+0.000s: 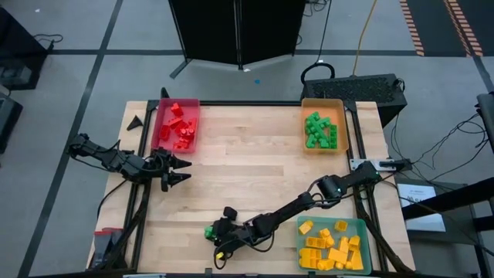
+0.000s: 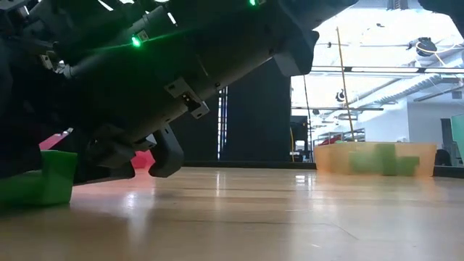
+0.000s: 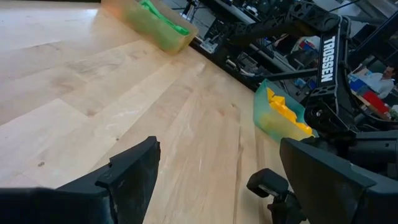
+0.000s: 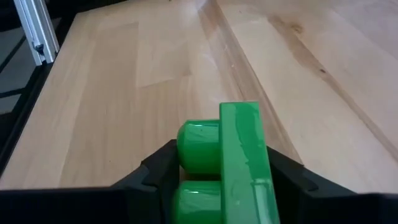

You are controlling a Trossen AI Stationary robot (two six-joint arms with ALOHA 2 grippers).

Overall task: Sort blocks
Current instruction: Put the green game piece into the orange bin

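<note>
A green block (image 4: 239,155) lies on its side near the table's front edge, left of the middle, also visible as the green block (image 1: 208,230). My right gripper (image 4: 221,177) reaches it from the table's right and is shut on it. My left gripper (image 1: 182,170) waits open at the table's left, just in front of the red tray (image 1: 158,127) of red blocks (image 1: 179,123). Green blocks (image 1: 320,130) fill the orange tray (image 1: 340,104) and yellow blocks (image 1: 332,247) the teal tray (image 1: 363,225). My right gripper pinches the green block between its two fingers, one against the round studs (image 4: 189,149), the other against the opposite flat face (image 4: 264,168). The fingers slant down from the table's right. The block's underside (image 2: 40,197) rests on the table.
Bare wood stretches over the table's middle and far part. The three trays stand at the far left, far right and near right corners. A black frame rail (image 1: 143,131) runs along the table's sides. My right arm (image 1: 309,197) lies low across the near right part.
</note>
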